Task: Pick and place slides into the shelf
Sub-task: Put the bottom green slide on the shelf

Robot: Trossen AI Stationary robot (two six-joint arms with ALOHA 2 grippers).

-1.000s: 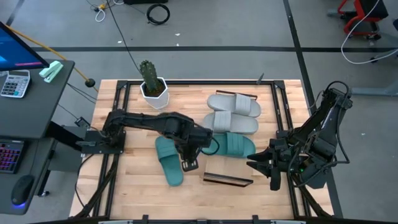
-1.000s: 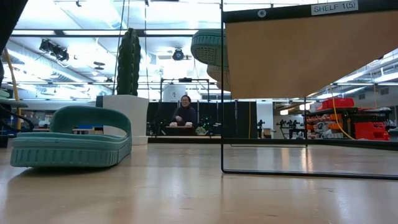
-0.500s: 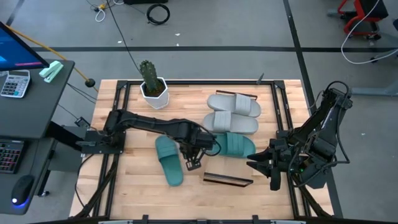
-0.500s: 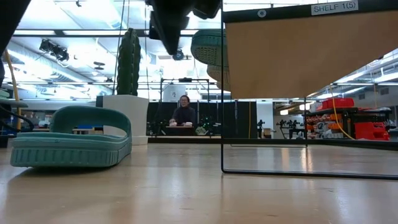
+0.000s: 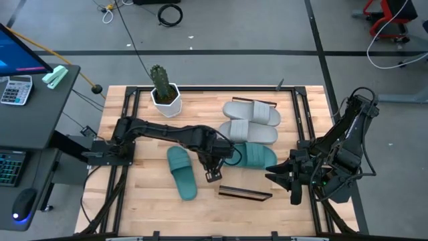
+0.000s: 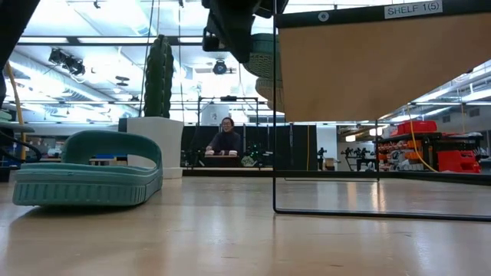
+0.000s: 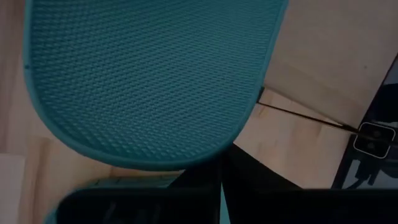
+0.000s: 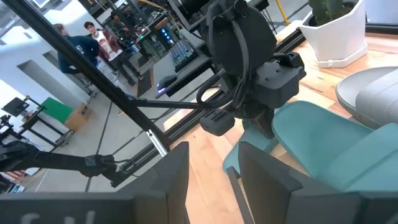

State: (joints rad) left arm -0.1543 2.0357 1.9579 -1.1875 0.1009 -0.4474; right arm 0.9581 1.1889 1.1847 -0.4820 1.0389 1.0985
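One teal slide (image 5: 255, 155) lies right of centre beside two grey slides (image 5: 249, 132), (image 5: 252, 112). In the low view its end (image 6: 261, 57) shows high up behind the shelf's frame. My left gripper (image 5: 224, 163) points steeply down, shut, at this slide's left end (image 8: 280, 146), and its wrist view is filled by the slide's dotted surface (image 7: 149, 81). The other teal slide (image 5: 182, 173) rests sole-down on the table, left of it. The shelf (image 5: 245, 193) stands near the front edge. My right gripper (image 8: 214, 186) waits open and empty at the right (image 5: 281, 175). My left gripper's shut fingers (image 8: 266, 129) come from above at the left end of the teal slide (image 7: 124, 155). The gripper's own body hides the spot. I cannot tell whether the fingers touch the slide.
A white pot with a cactus (image 5: 164, 90) stands at the far left of the table. The dark frame rails (image 5: 299, 120) run along the table's sides. Bare wood (image 5: 144, 194) lies at the near left. A person (image 6: 227, 138) sits in the room behind.
My left gripper has come down and moved a little toward the table's right edge, up to the left end of the teal slide. In the low view it has dropped into the picture from above. The teal slide beside the grey ones has shifted a little to the right; the other slides have stayed where they were.
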